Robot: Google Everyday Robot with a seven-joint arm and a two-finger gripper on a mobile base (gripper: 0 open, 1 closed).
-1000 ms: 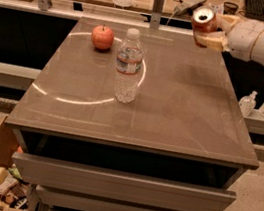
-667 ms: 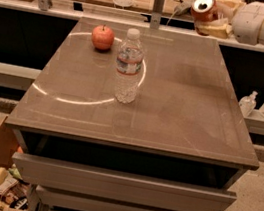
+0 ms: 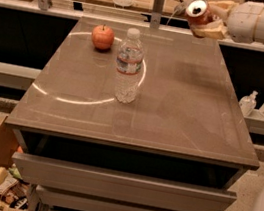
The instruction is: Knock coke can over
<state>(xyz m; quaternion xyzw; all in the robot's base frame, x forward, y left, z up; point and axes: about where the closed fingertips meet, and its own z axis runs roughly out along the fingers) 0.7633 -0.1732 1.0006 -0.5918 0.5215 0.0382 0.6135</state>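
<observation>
The coke can [image 3: 196,11] is an orange-red can with a silver top. It is held tilted in the air, top toward the camera, above the far right corner of the table [image 3: 181,111]. My gripper [image 3: 207,20] comes in from the right on a white arm [image 3: 261,22] and is shut on the can, with tan fingers [image 3: 212,31] around its body. The can is well above the tabletop and touches nothing else.
A red apple [image 3: 103,37] sits at the far left of the table. A clear water bottle [image 3: 129,66] stands upright near the middle. Two small bottles [image 3: 260,104] stand on a ledge to the right. Open drawers [image 3: 123,184] are below the front edge.
The gripper has carried the can a little to the left and upward, away from the table. The apple and bottle have not moved.
</observation>
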